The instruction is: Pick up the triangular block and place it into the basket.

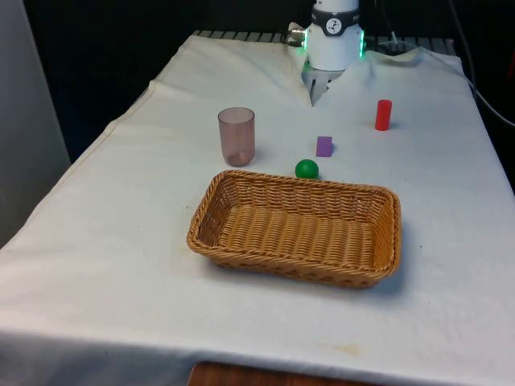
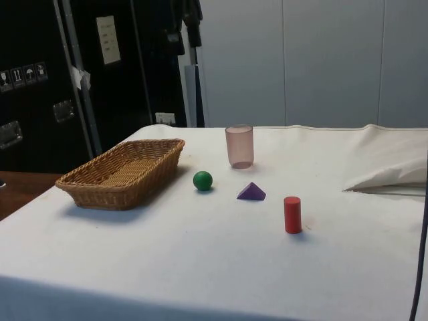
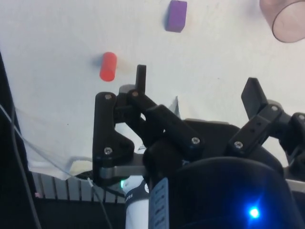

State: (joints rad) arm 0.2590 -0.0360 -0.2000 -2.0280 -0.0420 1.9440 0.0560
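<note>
Gripper [image 1: 313,95] hangs wide open and empty at the table's far edge, purple block [image 1: 324,145] lying unpicked near the basket [image 1: 241,186].

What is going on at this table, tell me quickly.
Nothing is being handled yet. The pincer hangs open and empty above the far end of the white cloth. The purple triangular block lies on the cloth between the green ball and the upright red cylinder, untouched. The wicker basket has nothing in it, and a translucent pinkish cup stands upright beside the ball. So the block is not yet picked up.
</note>
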